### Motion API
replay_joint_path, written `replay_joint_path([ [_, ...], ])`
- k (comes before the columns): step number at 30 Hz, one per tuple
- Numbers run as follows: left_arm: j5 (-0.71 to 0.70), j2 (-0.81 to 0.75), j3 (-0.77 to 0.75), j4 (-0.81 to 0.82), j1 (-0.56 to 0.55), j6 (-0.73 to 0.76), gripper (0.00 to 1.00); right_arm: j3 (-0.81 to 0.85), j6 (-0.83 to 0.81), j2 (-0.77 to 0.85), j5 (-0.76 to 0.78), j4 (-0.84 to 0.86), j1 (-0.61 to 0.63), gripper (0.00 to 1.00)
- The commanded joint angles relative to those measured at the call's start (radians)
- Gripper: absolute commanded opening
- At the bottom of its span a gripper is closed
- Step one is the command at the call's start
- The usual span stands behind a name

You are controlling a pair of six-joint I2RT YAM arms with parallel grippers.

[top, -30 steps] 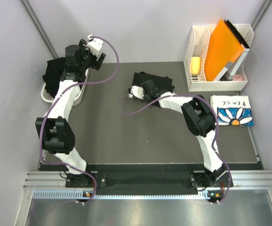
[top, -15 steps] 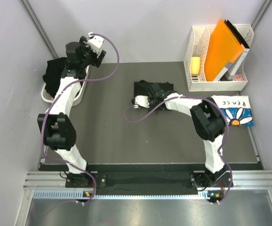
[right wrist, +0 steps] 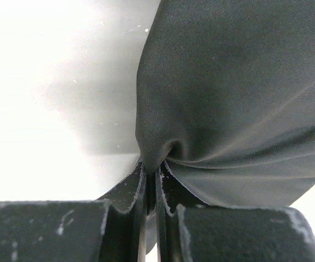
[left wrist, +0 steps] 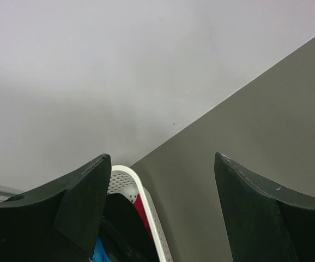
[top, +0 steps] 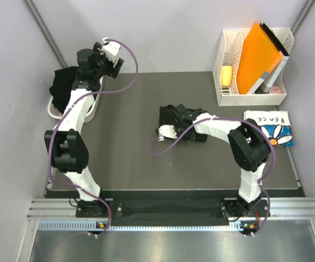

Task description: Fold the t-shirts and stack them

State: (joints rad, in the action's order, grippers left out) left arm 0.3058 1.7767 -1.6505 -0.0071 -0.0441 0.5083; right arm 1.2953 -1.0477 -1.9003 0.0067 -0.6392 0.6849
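The dark table (top: pixel 119 153) carries a white laundry basket (top: pixel 53 111) at its far left, with a pile of black garments (top: pixel 64 83) heaped in it. A white file rack (top: pixel 250 97) holding an orange folder (top: pixel 258 52) stands at the far right. Near that rack, on the right edge, lies the folded white daisy-print tee (top: pixel 269 132), the start of the stack. A bunched black t-shirt (top: pixel 171 113) sits mid-table, slightly right of centre, not yet spread out. The right gripper (top: pixel 164 131) is at its near-left edge with its jaws pinched tight on a fold of the cloth, and the wrist view shows the fabric (right wrist: pixel 239 98) gathered into the grip (right wrist: pixel 151 169). The left gripper (top: pixel 113 64) hovers by the basket with its fingers wide apart and nothing between them (left wrist: pixel 160 180); the basket rim (left wrist: pixel 141 202) is just below. The step in hand looks like dragging this shirt out to lay it flat. The next move likely calls for the left arm to reach down into the basket by the black garments while the right gripper stays on the shirt.
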Motion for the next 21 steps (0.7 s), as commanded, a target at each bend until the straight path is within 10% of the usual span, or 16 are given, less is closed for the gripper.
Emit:
replay_joint_path([
  [1,0.068,0.003,-0.032,0.013,0.004,-0.005,0.80,0.009,0.006,0.004,-0.066,-0.066,0.015,0.00],
  [21,0.633,-0.178,0.520,-0.093,-0.017,0.457,0.77,0.061,0.049,0.102,-0.045,-0.011,0.001,0.00],
])
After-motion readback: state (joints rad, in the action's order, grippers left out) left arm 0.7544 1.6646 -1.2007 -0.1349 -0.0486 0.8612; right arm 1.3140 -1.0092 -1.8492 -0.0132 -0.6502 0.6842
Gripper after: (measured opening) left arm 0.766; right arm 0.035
